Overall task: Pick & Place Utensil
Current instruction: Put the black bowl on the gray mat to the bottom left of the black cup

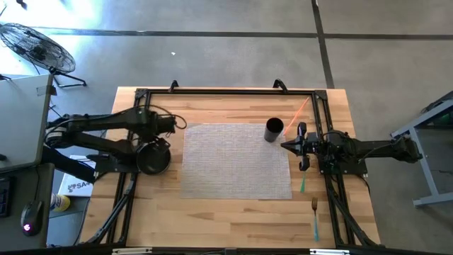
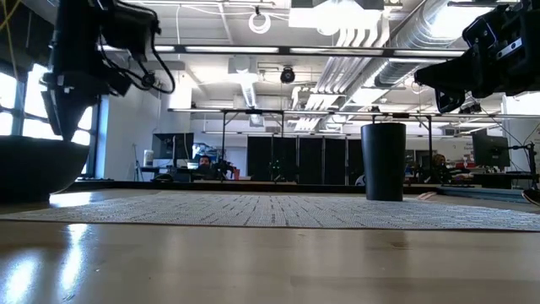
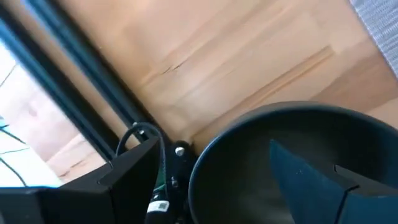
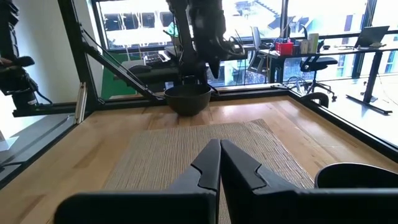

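A black cup point(image 1: 274, 129) stands upright at the far right corner of the grey placemat point(image 1: 237, 159); it also shows in the low view point(image 2: 384, 160). A black bowl point(image 1: 154, 157) sits on the wood to the left of the mat. An orange utensil point(image 1: 301, 110), a green one point(image 1: 302, 185) and a blue-handled fork point(image 1: 314, 216) lie on the wood at the right. My right gripper point(image 4: 219, 163) is shut and empty, held level above the mat's right edge just near of the cup. My left gripper point(image 2: 63, 127) points down over the bowl point(image 3: 292, 155), open and empty.
A black frame point(image 1: 226, 92) runs round the table's far and side edges. The mat's middle and the wood between the mat and the near edge point(image 1: 226, 219) are bare. Beyond the table stand a fan point(image 1: 39, 46) and a desk point(image 1: 21, 120).
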You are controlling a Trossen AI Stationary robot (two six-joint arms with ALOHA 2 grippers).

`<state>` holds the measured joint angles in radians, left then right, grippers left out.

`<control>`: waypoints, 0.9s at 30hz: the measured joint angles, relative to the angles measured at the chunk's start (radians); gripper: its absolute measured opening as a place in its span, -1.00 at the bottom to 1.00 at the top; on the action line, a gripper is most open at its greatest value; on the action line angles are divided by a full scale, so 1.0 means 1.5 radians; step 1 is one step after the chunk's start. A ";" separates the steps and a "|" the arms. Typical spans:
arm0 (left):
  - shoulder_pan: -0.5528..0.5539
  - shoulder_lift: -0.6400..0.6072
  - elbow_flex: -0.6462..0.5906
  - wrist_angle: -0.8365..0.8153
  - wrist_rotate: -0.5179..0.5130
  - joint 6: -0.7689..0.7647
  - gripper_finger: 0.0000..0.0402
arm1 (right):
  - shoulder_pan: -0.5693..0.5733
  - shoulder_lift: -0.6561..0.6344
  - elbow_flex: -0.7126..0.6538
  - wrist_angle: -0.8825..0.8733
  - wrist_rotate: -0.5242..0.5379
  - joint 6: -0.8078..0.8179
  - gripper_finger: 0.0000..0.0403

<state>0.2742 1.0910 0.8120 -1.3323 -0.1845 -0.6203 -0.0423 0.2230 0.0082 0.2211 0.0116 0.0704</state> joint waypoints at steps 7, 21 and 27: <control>0.051 0.073 0.000 0.042 0.075 0.187 0.46 | 0.000 0.000 0.000 0.000 0.000 0.000 -0.99; 0.048 0.154 -0.001 0.056 0.105 0.309 0.32 | 0.000 0.000 0.000 0.000 0.000 0.000 -0.99; 0.048 0.174 -0.001 0.077 0.108 0.311 0.04 | 0.000 0.000 0.000 0.000 0.000 0.000 -0.98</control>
<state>0.3470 1.3516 0.8108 -1.2171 -0.0231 -0.1533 -0.0422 0.2230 0.0083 0.2214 0.0116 0.0704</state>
